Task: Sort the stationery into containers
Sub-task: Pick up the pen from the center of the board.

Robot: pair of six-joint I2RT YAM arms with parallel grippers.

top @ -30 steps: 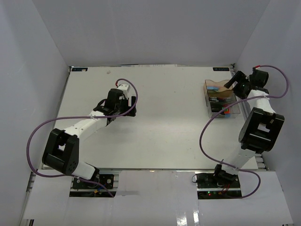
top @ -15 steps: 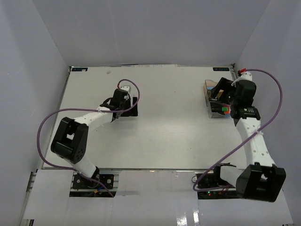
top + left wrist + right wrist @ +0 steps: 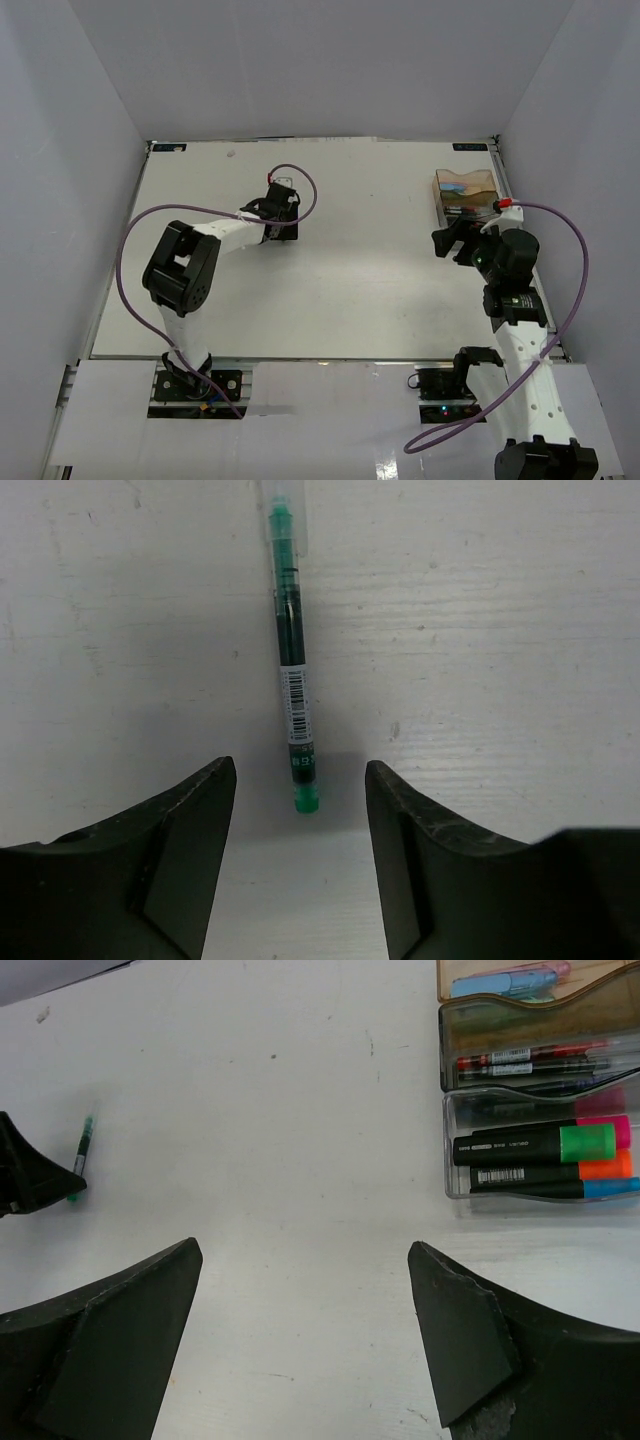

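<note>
A thin green pen (image 3: 292, 670) lies on the white table, also seen in the right wrist view (image 3: 80, 1152). My left gripper (image 3: 300, 780) is open, its jaws either side of the pen's near end without touching it; in the top view it (image 3: 283, 222) covers the pen. My right gripper (image 3: 305, 1260) is open and empty over bare table, near-left of the containers (image 3: 452, 242). The clear tray (image 3: 449, 1150) holds black markers with green (image 3: 585, 1143), orange and blue caps. The amber tray (image 3: 446, 1055) holds thin dark pens (image 3: 520, 1058).
A further amber compartment (image 3: 442, 978) at the back holds pastel blue and pink pieces (image 3: 505, 982). The containers (image 3: 463, 183) stand near the table's right edge at the back. White walls enclose the table on three sides.
My right gripper has pulled back from over the trays toward the near side. My left gripper has moved down, onto the green pen.
</note>
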